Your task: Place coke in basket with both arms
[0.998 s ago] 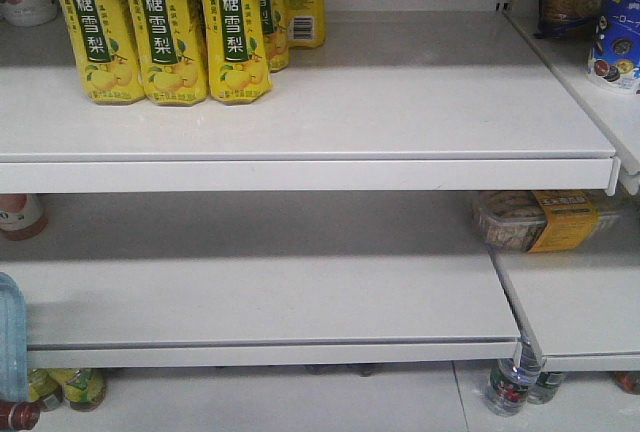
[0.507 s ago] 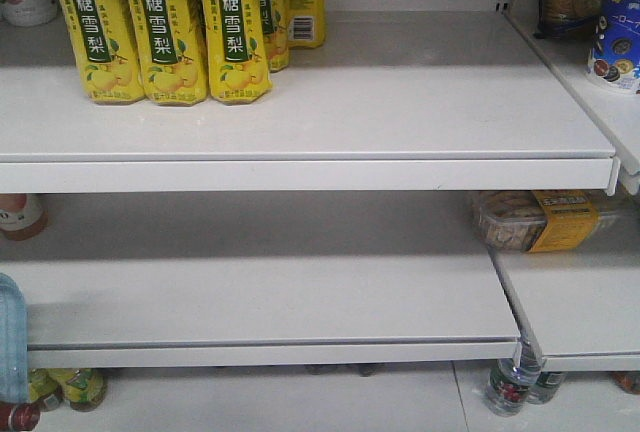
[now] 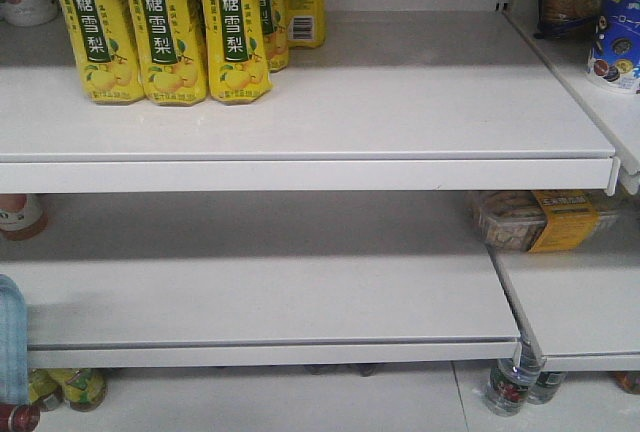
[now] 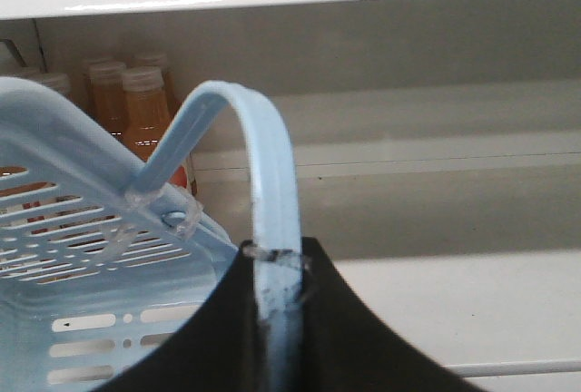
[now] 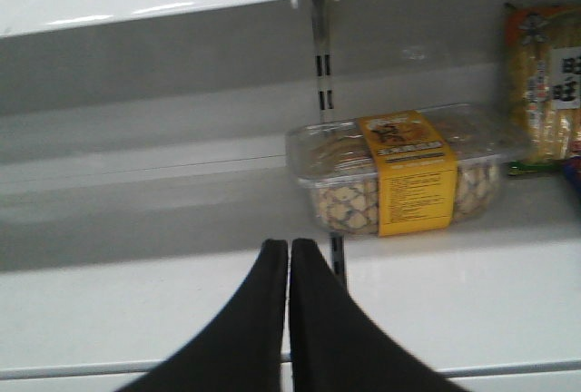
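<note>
Two end effectors: left end effector (image 4: 277, 297) pinching basket (image 4: 82, 256) handle (image 4: 263, 165); right end effector (image 5: 289, 260) pressed together, facing biscuit box (image 5: 399, 170).

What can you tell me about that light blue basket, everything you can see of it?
The basket looks like pale blue plastic, with rows of narrow slots through its wall and a rounded corner. A thin arched handle of the same blue hinges at the rim and stands up. The left gripper is shut on that handle, so the basket seems to hang from it, tilted. Behind it stand capped bottles of amber drink on a shelf. In the front view only a sliver shows at the left edge. Its inside is only partly visible.
</note>
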Motion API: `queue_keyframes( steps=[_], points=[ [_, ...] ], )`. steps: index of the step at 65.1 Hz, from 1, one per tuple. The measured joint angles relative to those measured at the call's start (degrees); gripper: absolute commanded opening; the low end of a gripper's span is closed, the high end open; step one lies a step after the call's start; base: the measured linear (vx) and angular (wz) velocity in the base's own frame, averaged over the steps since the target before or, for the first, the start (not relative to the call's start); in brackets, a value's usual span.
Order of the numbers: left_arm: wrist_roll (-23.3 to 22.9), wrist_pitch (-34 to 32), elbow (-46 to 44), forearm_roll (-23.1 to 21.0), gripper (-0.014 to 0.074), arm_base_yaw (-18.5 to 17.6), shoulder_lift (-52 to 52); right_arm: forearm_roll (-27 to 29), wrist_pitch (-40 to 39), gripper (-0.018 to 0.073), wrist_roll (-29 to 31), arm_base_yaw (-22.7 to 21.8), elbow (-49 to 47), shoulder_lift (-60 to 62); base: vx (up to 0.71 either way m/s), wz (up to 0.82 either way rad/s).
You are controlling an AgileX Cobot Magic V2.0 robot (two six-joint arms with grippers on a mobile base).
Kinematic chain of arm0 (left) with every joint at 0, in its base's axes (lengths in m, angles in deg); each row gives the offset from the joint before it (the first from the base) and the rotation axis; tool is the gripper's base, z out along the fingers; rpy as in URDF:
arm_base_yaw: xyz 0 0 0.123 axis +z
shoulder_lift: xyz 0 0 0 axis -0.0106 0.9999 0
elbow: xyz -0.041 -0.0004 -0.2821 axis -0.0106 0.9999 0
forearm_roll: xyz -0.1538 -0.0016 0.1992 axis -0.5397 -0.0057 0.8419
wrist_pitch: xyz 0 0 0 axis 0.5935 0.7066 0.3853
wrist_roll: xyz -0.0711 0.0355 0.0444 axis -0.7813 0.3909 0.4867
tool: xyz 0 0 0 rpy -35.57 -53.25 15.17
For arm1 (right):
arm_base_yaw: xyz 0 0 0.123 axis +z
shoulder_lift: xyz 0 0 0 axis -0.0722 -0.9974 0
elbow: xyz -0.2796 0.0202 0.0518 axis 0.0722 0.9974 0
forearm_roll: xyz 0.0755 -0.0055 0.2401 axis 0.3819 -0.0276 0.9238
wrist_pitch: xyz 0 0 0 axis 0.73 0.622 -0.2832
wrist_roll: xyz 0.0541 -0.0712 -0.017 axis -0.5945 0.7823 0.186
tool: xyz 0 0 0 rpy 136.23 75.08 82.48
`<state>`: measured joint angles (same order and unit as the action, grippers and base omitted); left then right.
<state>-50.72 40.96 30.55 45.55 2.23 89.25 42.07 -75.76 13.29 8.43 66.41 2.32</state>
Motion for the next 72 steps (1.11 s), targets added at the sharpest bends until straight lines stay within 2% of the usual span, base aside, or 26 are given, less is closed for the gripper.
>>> queue_keyframes(
  steps=[6, 32, 44, 72],
  points=[
    [0.00, 0.00, 0.00, 0.00, -0.0006, 0.00, 0.00, 0.43, 0.00, -0.0010, 2.35, -1.45, 0.06, 0.20, 0.00, 0.00],
    [0.00, 0.00, 0.00, 0.00, -0.0006, 0.00, 0.00, 5.62, -0.70, -0.0010, 17.16, -1.67, 0.26, 0.94, 0.00, 0.00],
    [0.00, 0.00, 0.00, 0.00, -0.0006, 0.00, -0.04, 7.91, -4.55, -0.0010, 18.55, -1.67, 0.38, 0.94, 0.00, 0.00],
    [0.00, 0.00, 0.00, 0.00, -0.0006, 0.00, -0.04, 8.00, -4.63, -0.0010, 18.88, -1.67, 0.38, 0.94, 0.00, 0.00]
  ],
)
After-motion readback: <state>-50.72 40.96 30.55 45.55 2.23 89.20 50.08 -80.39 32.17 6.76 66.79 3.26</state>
